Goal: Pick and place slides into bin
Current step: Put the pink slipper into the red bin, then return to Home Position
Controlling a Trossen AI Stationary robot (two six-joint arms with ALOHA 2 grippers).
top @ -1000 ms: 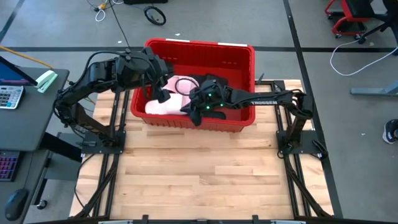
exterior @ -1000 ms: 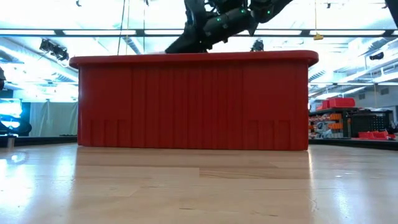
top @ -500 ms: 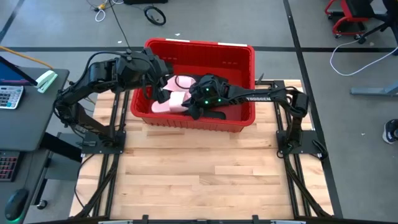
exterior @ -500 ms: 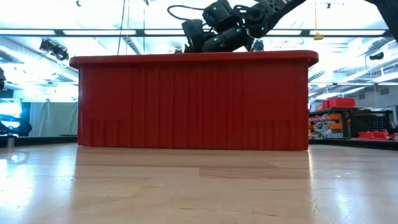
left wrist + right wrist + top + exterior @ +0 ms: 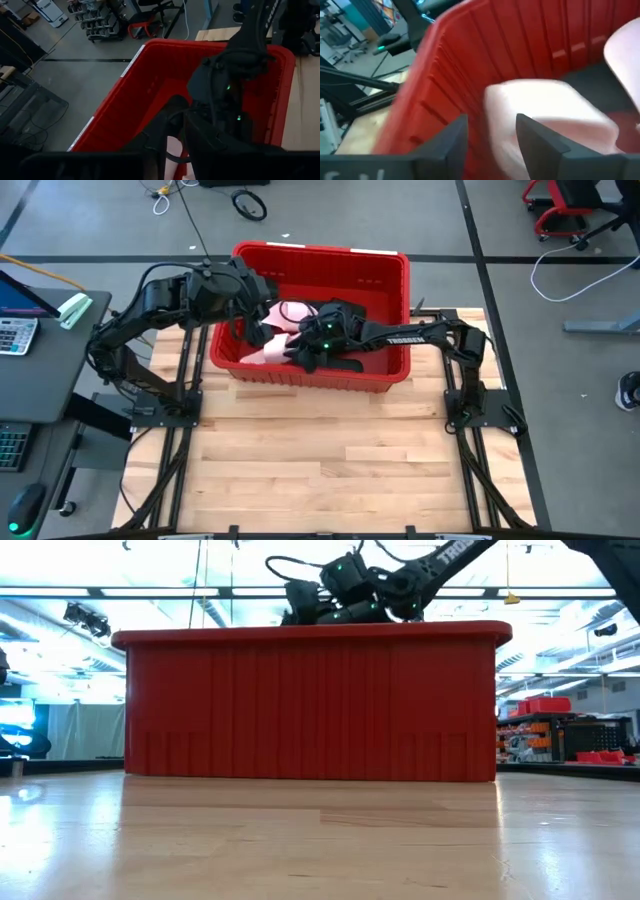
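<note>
The red bin (image 5: 385,290) stands at the table's far side and fills the low view (image 5: 310,705). A pale pink slide (image 5: 268,352) lies inside it near the left wall, and a second pale one (image 5: 290,310) lies farther back. A black slide (image 5: 345,365) lies on the bin floor under the right arm. My right gripper (image 5: 298,352) is inside the bin, open, with the pale slide (image 5: 545,110) just beyond its fingers (image 5: 540,137). My left gripper (image 5: 252,332) hangs shut over the bin's left part, above the pale slide (image 5: 172,150).
The bin's ribbed walls (image 5: 450,60) close in only my right gripper; the two grippers are near each other. The bare wooden tabletop (image 5: 320,460) lies in front of the bin. A desk with a keyboard and calculator (image 5: 20,330) stands left of the table.
My right gripper has gone toward the table's left edge inside the bin, closer to my left gripper, and now covers part of the near pale slide. That slide has shifted a little on the bin floor.
</note>
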